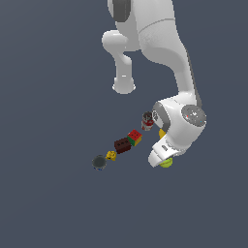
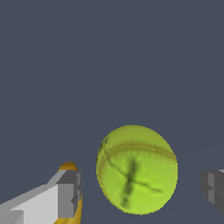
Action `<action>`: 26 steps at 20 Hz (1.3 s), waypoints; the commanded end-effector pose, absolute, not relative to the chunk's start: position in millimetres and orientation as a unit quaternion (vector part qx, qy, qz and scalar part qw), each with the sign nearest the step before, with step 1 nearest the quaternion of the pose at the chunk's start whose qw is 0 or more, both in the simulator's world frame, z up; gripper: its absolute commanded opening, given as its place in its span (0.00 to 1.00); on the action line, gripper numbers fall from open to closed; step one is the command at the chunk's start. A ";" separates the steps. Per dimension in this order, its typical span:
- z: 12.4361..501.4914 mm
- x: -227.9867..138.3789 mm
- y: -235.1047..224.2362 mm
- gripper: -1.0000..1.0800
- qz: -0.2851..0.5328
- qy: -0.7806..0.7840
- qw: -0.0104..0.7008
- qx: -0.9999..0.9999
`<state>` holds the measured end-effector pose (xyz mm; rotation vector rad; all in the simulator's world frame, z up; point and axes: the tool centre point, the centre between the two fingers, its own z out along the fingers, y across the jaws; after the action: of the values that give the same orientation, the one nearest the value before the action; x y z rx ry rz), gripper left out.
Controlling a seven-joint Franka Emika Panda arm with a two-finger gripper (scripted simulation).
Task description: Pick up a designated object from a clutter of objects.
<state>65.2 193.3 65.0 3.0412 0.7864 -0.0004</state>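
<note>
A simulated test scene, not a real room: a flat, featureless slate-grey floor [image 1: 48, 203] fills both views without walls or furniture, while the white robot arm [image 1: 164, 43] and a few small props, such as a brick [image 1: 122, 145], show smooth, computer-rendered surfaces

The yellow-green tennis ball [image 2: 136, 169], round with a faint curved seam and dark creases, rests on the grey floor just beside the yellow banana [image 2: 70, 175]
</note>
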 end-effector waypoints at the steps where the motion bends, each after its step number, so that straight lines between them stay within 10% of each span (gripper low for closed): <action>1: 52.1 64.6 193.6 0.96 0.000 0.251 0.000 0.968; 7: 41.2 65.9 193.9 0.96 0.000 0.251 0.000 0.968; 8: 41.2 65.9 193.9 0.00 0.000 0.251 0.000 0.968; 26: 56.3 64.0 182.6 0.00 0.000 0.251 0.000 0.968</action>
<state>63.6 186.1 50.7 3.0408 0.7887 -0.0039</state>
